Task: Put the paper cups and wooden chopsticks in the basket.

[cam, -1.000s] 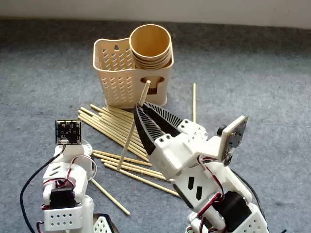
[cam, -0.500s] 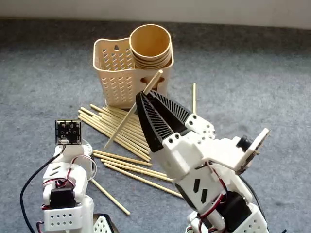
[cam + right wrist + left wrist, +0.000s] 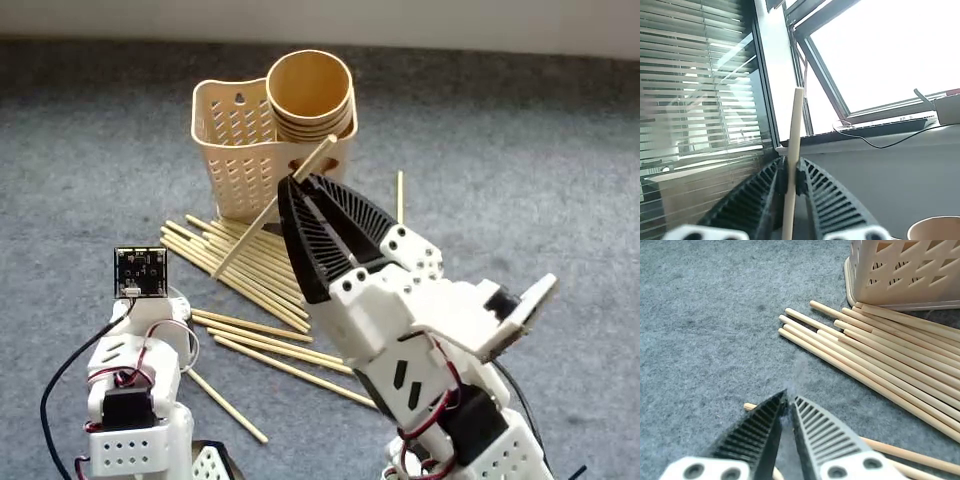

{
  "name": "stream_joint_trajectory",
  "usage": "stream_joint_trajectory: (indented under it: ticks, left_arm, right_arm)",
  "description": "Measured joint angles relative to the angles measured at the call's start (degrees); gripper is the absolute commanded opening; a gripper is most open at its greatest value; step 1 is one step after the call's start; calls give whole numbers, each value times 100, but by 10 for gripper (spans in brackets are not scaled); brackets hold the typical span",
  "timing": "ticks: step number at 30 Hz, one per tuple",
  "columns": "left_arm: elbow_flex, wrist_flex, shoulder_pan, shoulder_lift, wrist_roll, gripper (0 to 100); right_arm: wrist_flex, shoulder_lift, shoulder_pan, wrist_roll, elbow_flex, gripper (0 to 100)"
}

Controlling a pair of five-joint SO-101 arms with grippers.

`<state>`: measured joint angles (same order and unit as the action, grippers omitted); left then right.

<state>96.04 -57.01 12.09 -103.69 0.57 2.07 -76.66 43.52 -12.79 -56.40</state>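
- My right gripper (image 3: 295,185) pinched one chopstick (image 3: 255,225), lifted off the carpet (image 3: 520,150) just in front of the basket (image 3: 230,165).
- The chopstick was tilted, its upper end near the basket's front wall and its lower end out over the pile (image 3: 240,265). I judged that tilt suited tipping it over the rim.
- From the right wrist, the jaws pressed on it from both sides, with a long length standing past the tips, so the hold looked likely to swivel.
- The cups (image 3: 310,95) sat stacked in the basket's corner, so that part looked done.
- The pile lay on the carpet against the basket's foot, so most of the job remained.
- My left gripper (image 3: 788,397) hung low beside the pile, jaws pressed together on nothing, as far as I could tell.
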Motion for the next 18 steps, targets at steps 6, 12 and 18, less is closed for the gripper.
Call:
stream_joint_trajectory:
  ticks: [6,12,18]
  left_arm:
    - [0,0,0,0,0,7]
    - [0,0,0,0,0,7]
    - [0,0,0,0,0,7]
  right_arm:
    - [-598,695,-325,35,0,5]
    - [-1354,1477,-563,35,0,5]
    - [-2215,2119,-580,35,114,5]
